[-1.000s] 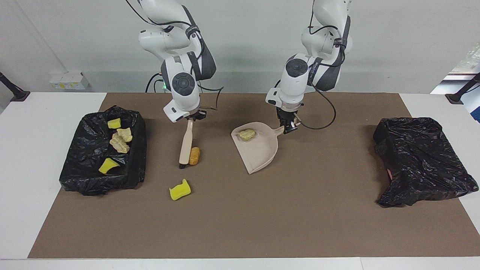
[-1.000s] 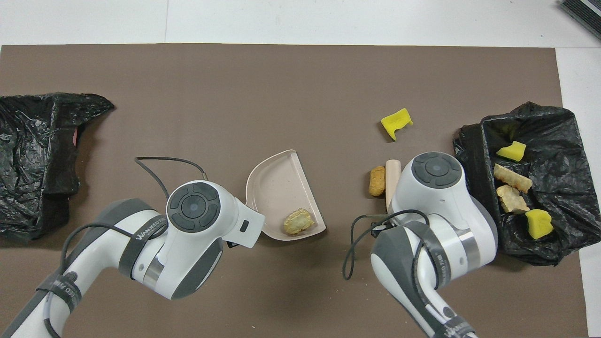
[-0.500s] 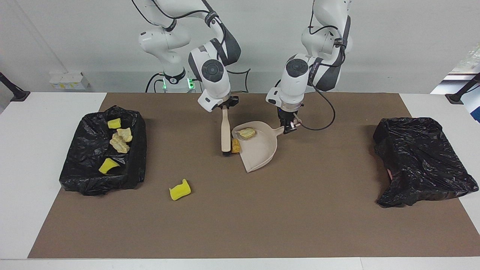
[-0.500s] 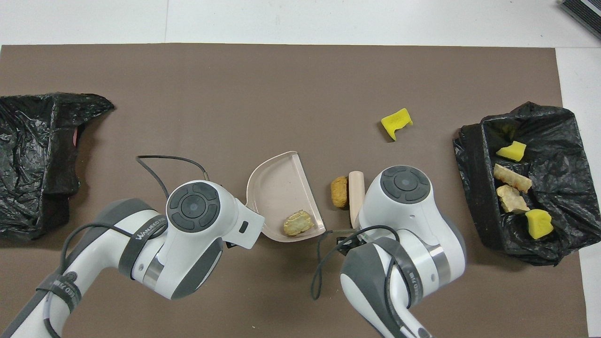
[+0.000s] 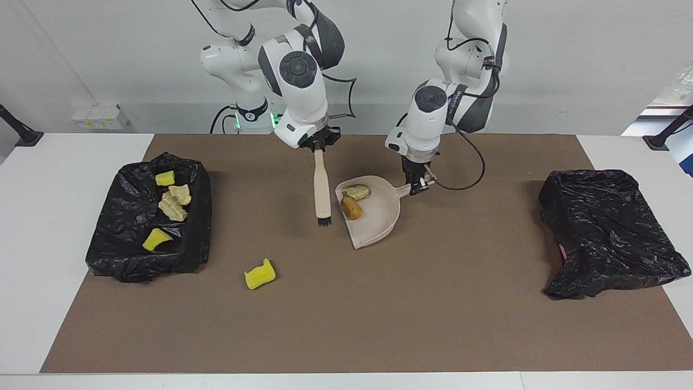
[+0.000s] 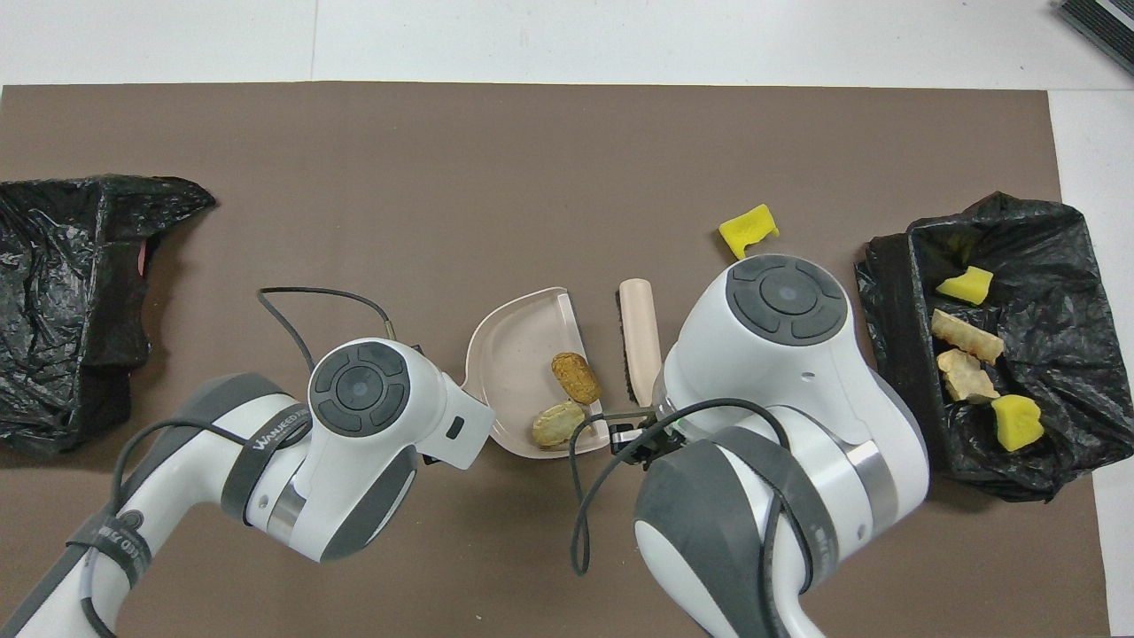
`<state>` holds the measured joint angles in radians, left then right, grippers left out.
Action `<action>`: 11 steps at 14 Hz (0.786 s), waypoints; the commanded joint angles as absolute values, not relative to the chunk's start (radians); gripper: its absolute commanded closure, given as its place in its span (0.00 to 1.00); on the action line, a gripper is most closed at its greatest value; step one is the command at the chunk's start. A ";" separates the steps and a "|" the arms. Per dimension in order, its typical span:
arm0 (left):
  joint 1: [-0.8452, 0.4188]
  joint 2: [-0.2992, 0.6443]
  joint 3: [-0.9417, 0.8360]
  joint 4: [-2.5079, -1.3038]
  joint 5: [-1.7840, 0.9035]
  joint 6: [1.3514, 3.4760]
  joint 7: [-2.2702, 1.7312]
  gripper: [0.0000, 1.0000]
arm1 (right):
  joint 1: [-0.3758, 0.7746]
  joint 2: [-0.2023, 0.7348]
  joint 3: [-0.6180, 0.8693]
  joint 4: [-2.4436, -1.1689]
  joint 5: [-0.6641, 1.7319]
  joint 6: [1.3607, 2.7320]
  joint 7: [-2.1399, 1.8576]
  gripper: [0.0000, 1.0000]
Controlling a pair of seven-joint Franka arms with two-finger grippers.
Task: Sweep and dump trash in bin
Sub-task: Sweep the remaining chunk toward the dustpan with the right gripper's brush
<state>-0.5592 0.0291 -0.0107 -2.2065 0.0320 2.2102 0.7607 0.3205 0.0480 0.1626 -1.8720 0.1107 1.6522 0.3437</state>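
My right gripper [image 5: 319, 146] is shut on the top of the beige brush [image 5: 322, 187]. The brush hangs bristles down beside the open mouth of the beige dustpan [image 5: 379, 219]. My left gripper [image 5: 417, 186] is shut on the dustpan's handle. Two pieces of trash lie in the pan: an orange-brown lump [image 5: 351, 207] [image 6: 576, 377] and a pale lump [image 5: 357, 192] [image 6: 556, 424]. A yellow sponge chunk [image 5: 260, 274] [image 6: 749, 232] lies loose on the brown mat. The black-lined bin [image 5: 201, 227] at the right arm's end holds yellow sponge pieces [image 6: 966, 285] and pale lumps [image 6: 966, 335].
A second black bag [image 5: 612, 233] lies crumpled at the left arm's end of the mat. A cable [image 6: 319, 297] loops from the left arm over the mat beside the dustpan. The brown mat [image 5: 379, 314] covers most of the white table.
My right arm carried the brush toward the left arm's end, pushing the orange-brown lump across the mat into the dustpan. The brush then drew back from the pan's mouth. The dustpan barely moved.
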 commanded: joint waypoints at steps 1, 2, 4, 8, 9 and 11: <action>-0.560 0.017 -0.005 -2.230 0.018 2.249 0.769 1.00 | 0.238 0.071 0.169 -1.864 0.002 1.649 0.218 1.00; -0.558 0.017 -0.003 -2.230 0.018 2.247 0.769 1.00 | 0.212 0.090 0.169 -1.858 -0.046 1.651 0.172 1.00; -0.558 0.017 -0.005 -2.230 0.018 2.247 0.767 1.00 | 0.144 0.145 0.169 -1.839 -0.159 1.705 0.098 1.00; -0.560 0.017 -0.005 -2.230 0.018 2.247 0.761 1.00 | 0.042 0.306 0.169 -1.673 -0.359 1.724 -0.058 1.00; -0.560 0.017 -0.003 -2.230 0.018 2.246 0.761 1.00 | 0.028 0.352 0.170 -1.617 -0.394 1.724 -0.069 1.00; -0.560 0.018 -0.005 -2.229 0.018 2.247 0.758 1.00 | 0.026 0.429 0.169 -1.550 -0.428 1.726 -0.071 1.00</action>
